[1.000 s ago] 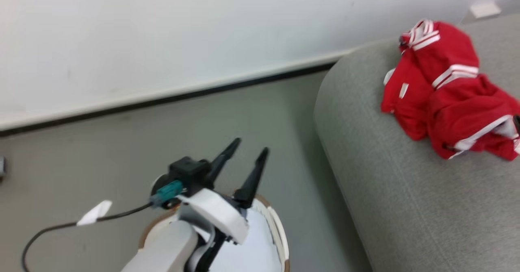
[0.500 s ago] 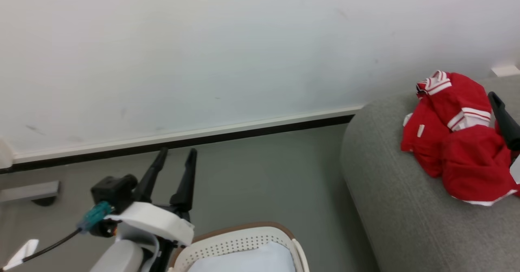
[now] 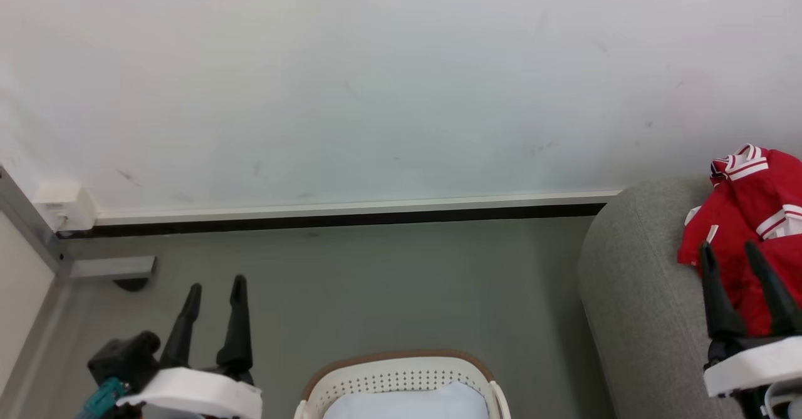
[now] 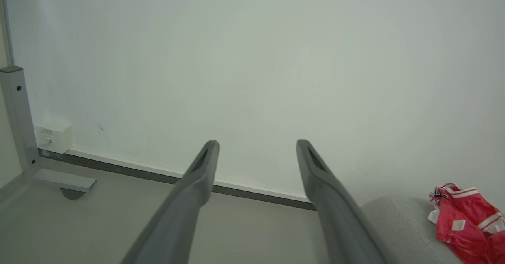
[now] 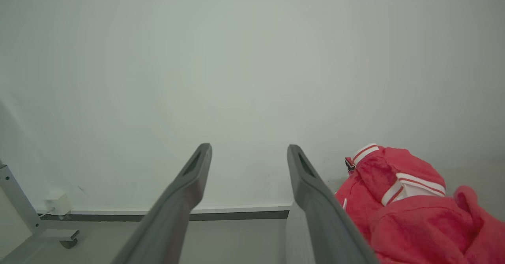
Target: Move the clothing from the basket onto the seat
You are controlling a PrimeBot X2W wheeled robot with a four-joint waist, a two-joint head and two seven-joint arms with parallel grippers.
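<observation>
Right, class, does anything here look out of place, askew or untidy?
The red clothing lies in a crumpled heap on the grey seat, not laid flat. Nothing looks spilled or damaged.

Three views, shared wall point(image 3: 376, 93) and clothing point(image 3: 733, 212)

Even, bright, diffuse light; soft shadows; sharp focus; wrist views vignetted, corners darker.
</observation>
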